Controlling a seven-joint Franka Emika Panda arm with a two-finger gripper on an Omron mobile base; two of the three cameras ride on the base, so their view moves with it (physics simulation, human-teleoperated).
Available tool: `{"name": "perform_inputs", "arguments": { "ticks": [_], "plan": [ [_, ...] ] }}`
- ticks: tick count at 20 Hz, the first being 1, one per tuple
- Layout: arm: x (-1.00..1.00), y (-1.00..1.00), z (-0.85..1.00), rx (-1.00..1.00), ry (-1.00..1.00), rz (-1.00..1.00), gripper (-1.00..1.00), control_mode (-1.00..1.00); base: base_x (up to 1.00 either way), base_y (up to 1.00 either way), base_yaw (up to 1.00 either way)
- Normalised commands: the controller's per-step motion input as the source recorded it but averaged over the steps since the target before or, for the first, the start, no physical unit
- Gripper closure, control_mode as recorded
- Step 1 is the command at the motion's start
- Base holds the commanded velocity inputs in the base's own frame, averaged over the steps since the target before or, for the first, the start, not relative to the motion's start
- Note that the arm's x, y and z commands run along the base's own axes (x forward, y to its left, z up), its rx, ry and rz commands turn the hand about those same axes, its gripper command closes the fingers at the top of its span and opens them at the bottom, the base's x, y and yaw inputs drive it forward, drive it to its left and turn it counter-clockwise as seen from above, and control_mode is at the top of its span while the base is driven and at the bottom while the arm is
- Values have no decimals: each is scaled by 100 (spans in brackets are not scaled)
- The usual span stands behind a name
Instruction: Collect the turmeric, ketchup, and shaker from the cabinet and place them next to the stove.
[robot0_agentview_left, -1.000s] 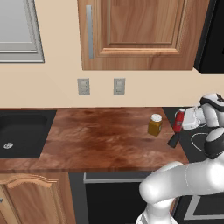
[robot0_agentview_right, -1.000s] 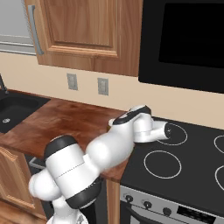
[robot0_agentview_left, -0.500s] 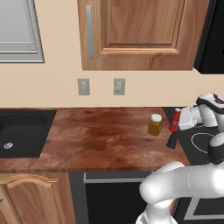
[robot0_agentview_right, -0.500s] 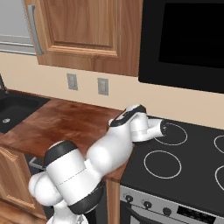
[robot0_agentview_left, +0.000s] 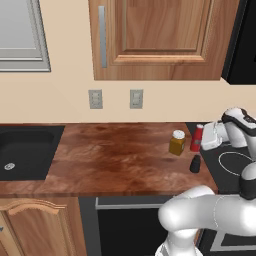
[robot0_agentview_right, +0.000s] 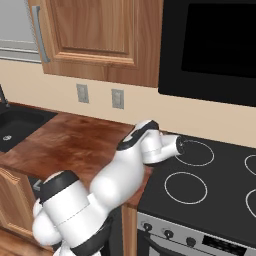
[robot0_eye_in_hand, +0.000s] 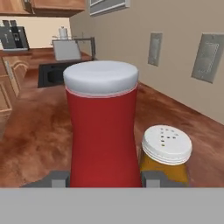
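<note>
The ketchup (robot0_eye_in_hand: 103, 127), a red bottle with a white cap, stands upright between my gripper's (robot0_eye_in_hand: 105, 179) two fingertips, which are shut on its lower body. From the left base view, the ketchup (robot0_agentview_left: 197, 137) is at the counter's right end, with my gripper (robot0_agentview_left: 204, 140) reaching it from the stove side. The turmeric (robot0_agentview_left: 177, 142), an amber jar with a white lid, stands just left of it, also seen as the turmeric (robot0_eye_in_hand: 166, 153) behind the bottle. The dark shaker (robot0_agentview_left: 195, 163) stands a little nearer the counter's front edge. The stove (robot0_agentview_left: 231, 167) begins right beside them. The cabinet (robot0_agentview_left: 155, 37) above has its door shut.
A black sink (robot0_agentview_left: 25, 150) is set into the counter's left end. Two wall outlets (robot0_agentview_left: 95, 98) sit on the backsplash. A black microwave (robot0_agentview_right: 215, 45) hangs over the stove (robot0_agentview_right: 210, 185). My arm (robot0_agentview_right: 125, 170) arches over the counter's right edge.
My gripper has carried the ketchup leftward and slightly down, from over the stove's edge to beside the turmeric. The turmeric has not moved, but the shaker, tilted before, now stands upright.
</note>
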Motion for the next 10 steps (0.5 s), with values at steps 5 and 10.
{"name": "perform_inputs", "arguments": {
  "ticks": [5, 10],
  "plan": [
    [0, 0, 63, -1, -3, 0, 100, -100, 0, 0, 0],
    [17, 0, 45, -1, -2, 0, 100, -100, 0, 0, 0]
  ]
}}
